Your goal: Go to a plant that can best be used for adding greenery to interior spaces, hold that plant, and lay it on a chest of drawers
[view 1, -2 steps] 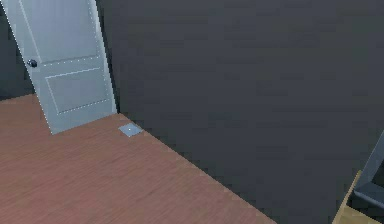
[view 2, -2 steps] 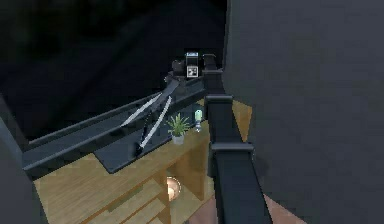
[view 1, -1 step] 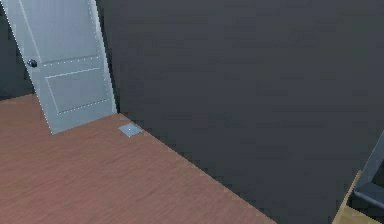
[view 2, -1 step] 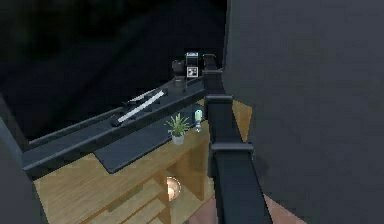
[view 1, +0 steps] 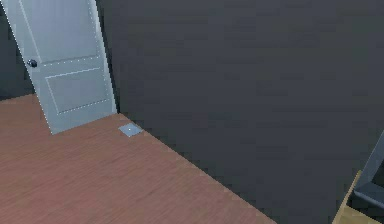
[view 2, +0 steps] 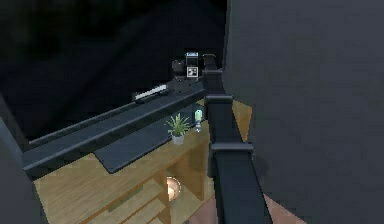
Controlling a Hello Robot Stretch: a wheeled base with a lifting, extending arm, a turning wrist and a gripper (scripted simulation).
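Note:
A small green plant (view 2: 178,127) with spiky leaves stands in a pale pot on a wooden furniture top (view 2: 90,180) in the arm side view. The dark arm (view 2: 228,150) rises just right of it, with white marker squares (view 2: 192,66) at its far end. Left of them the gripper (view 2: 142,98) reaches over a dark ledge (view 2: 90,128), higher in the picture than the plant. I cannot tell whether it holds anything.
A dark flat slab (view 2: 130,150) lies left of the plant, and a small pale bottle (view 2: 199,117) stands right of it. A round thing (view 2: 172,186) sits on a lower shelf. In the forward view there are a pale door (view 1: 65,60), a dark wall, wooden floor, a small grey square (view 1: 130,129) and a wooden corner (view 1: 362,198).

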